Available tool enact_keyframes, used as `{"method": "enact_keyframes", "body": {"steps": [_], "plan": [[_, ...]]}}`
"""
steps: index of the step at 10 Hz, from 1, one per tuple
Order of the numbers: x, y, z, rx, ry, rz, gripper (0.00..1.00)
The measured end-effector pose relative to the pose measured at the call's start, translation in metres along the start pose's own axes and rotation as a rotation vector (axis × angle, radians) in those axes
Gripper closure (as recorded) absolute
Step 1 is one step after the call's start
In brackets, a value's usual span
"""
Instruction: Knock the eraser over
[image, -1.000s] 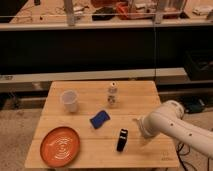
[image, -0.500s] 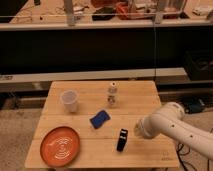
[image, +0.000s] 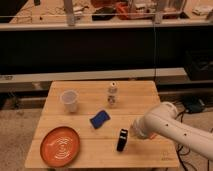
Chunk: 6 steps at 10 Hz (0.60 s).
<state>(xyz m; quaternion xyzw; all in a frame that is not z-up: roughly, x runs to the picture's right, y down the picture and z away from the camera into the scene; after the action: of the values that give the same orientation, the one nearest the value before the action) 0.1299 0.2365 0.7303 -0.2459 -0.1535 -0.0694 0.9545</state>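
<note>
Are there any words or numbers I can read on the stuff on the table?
None can be read.
Small bottle: a label with dark marks, too blurred to read.
Eraser: only small pale marks near its top, not readable.
Blue pad, cup, orange plate: no writing; the plate has just pale swirls.
Table: a faint mark near its front right corner, unreadable.
The gripper sits right beside the eraser.

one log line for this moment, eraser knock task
gripper: right beside eraser | eraser: on table, tilted | blue pad: untouched
</note>
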Motion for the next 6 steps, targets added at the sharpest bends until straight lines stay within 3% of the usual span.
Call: {"method": "enact_keyframes", "body": {"steps": [2,6], "plan": [[-0.005,-0.001,0.002,-0.008,-0.007,-0.008,1.0],[-0.036,-0.013,0.013,-0.023,-0.029,-0.04,1.0]]}}
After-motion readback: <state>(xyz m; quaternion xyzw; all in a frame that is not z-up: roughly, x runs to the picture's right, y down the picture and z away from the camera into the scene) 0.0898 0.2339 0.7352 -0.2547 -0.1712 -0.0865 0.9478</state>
